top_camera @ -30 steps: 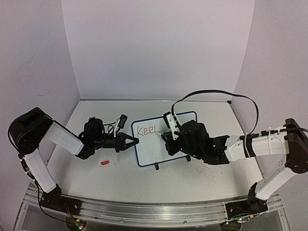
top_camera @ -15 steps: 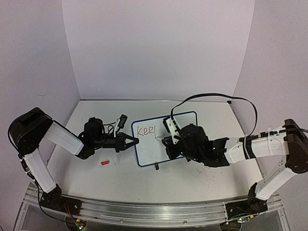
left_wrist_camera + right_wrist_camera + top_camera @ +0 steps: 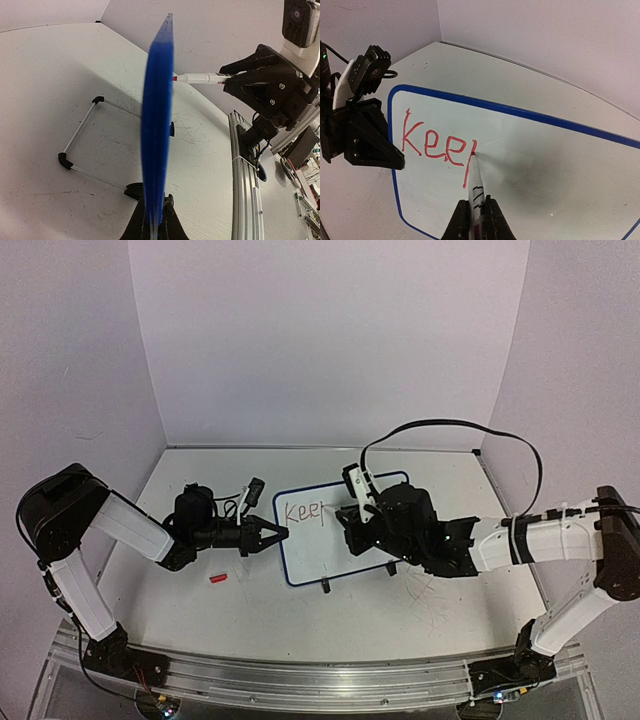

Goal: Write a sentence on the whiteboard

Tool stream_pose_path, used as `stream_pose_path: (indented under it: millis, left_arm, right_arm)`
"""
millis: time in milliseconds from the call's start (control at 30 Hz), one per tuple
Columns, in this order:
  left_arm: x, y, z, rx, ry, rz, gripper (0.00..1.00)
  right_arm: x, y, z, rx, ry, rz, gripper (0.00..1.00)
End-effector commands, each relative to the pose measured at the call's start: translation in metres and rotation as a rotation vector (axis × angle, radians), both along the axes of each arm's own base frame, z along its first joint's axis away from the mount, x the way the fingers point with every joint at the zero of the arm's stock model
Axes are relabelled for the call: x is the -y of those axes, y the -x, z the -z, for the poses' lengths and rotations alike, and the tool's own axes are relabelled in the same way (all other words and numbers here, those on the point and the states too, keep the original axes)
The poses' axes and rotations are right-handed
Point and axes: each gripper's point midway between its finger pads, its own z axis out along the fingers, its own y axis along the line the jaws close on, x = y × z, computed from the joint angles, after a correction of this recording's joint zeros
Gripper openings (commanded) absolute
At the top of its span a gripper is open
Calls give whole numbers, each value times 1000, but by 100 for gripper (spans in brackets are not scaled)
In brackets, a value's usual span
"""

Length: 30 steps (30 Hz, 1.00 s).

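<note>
The whiteboard (image 3: 320, 540) with a dark-blue rim stands tilted mid-table on its black clip feet. Red letters (image 3: 435, 145) on it read "Kee" plus a downstroke; they also show in the top view (image 3: 300, 512). My left gripper (image 3: 275, 534) is shut on the board's left edge, seen edge-on as a blue band (image 3: 157, 125) between its jaws (image 3: 156, 220). My right gripper (image 3: 476, 217) is shut on a white marker (image 3: 477, 187) whose red tip touches the board at the downstroke. The marker also shows in the left wrist view (image 3: 200, 78).
A small red marker cap (image 3: 219, 579) lies on the table left of the board. The board's wire stand (image 3: 82, 145) rests on the tabletop. Purple walls close the back and sides. An aluminium rail (image 3: 300, 680) runs along the near edge.
</note>
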Motion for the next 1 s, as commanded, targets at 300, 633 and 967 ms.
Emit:
stream_pose_path:
  millis: [300, 633, 967]
  left_arm:
    - [-3, -5, -9, 34, -4, -28, 0]
    - [-4, -5, -9, 36, -4, -30, 0]
    - [-3, -5, -9, 35, -5, -30, 0]
  right_arm:
    - [-5, -12, -26, 58, -47, 26, 0]
    - [10, -20, -27, 73, -41, 117, 0]
    - [19, -17, -16, 48, -14, 135, 0]
